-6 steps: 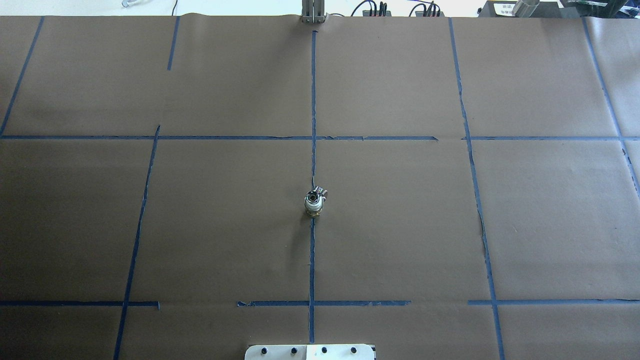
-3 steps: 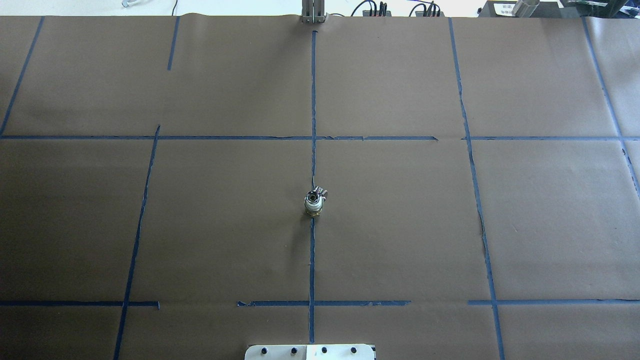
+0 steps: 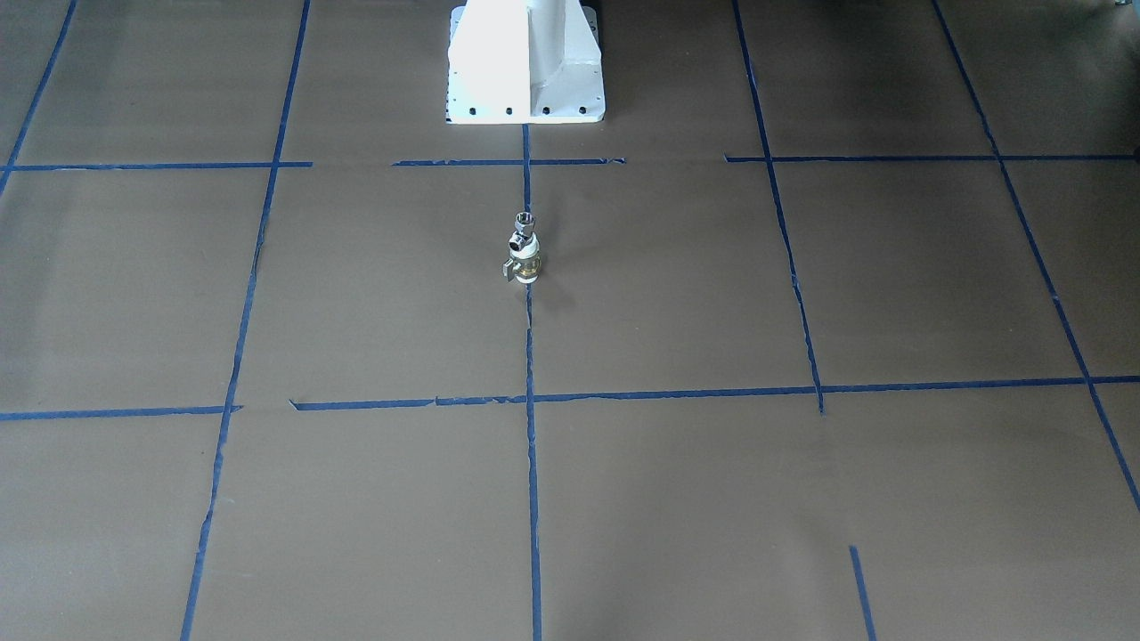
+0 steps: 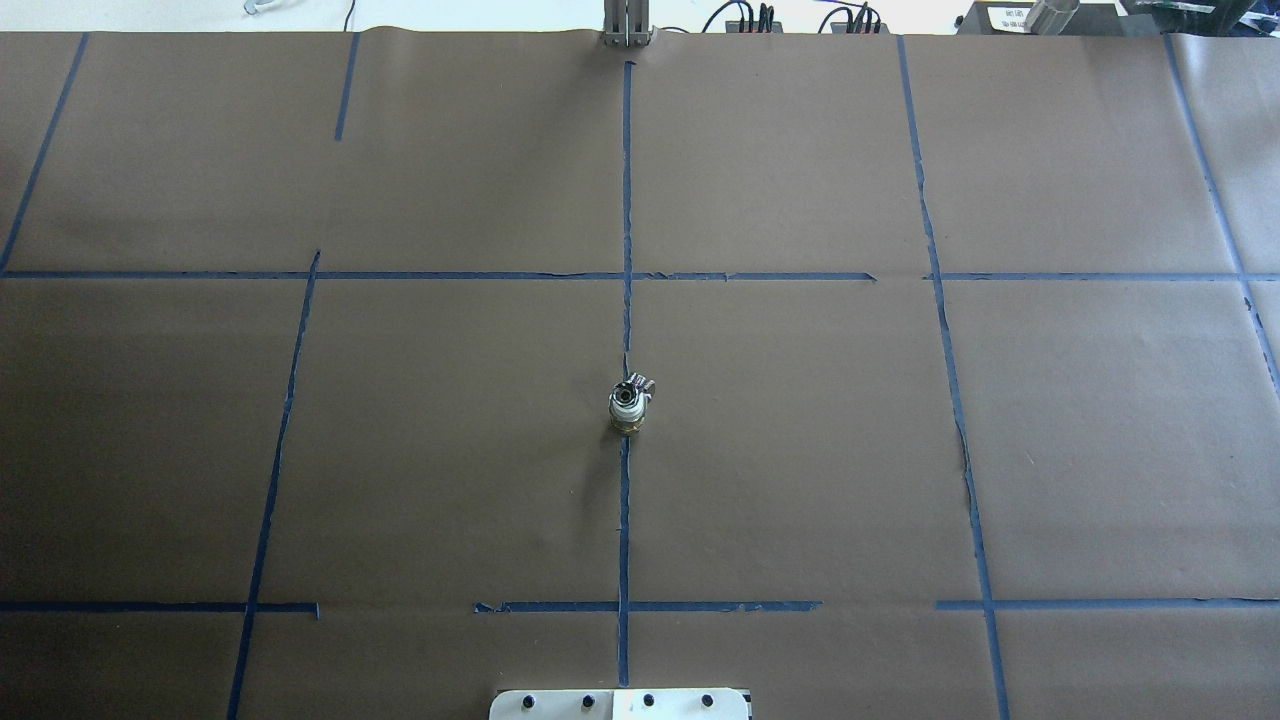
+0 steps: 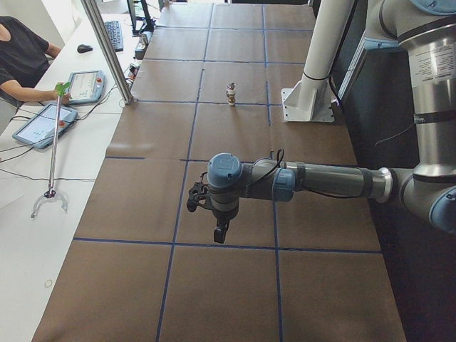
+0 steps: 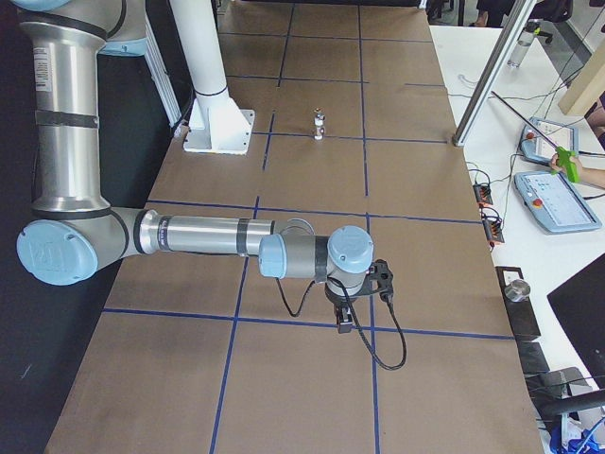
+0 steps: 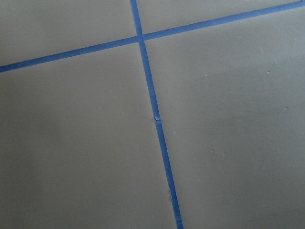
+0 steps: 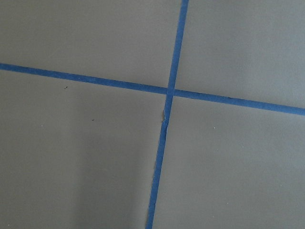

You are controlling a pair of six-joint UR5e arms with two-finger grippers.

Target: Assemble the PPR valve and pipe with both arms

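The PPR valve (image 3: pixel 527 263) stands upright on the centre tape line, white ends with a brass middle, its small lever pointing sideways. The chrome pipe (image 3: pixel 525 226) sits on top of it, touching it. Both show in the overhead view, the valve (image 4: pixel 627 410) and the pipe (image 4: pixel 638 384). The left gripper (image 5: pixel 219 231) hangs over the table's left end, far from them. The right gripper (image 6: pixel 345 322) hangs over the right end. Both show only in the side views, so I cannot tell if they are open. Both wrist views show only brown paper and blue tape.
The white robot base (image 3: pixel 525 62) stands behind the valve. Blue tape lines (image 4: pixel 624 520) divide the brown paper. An aluminium post (image 5: pixel 107 50), tablets (image 5: pixel 41 125) and an operator (image 5: pixel 21 57) are beyond the long table edge opposite the base.
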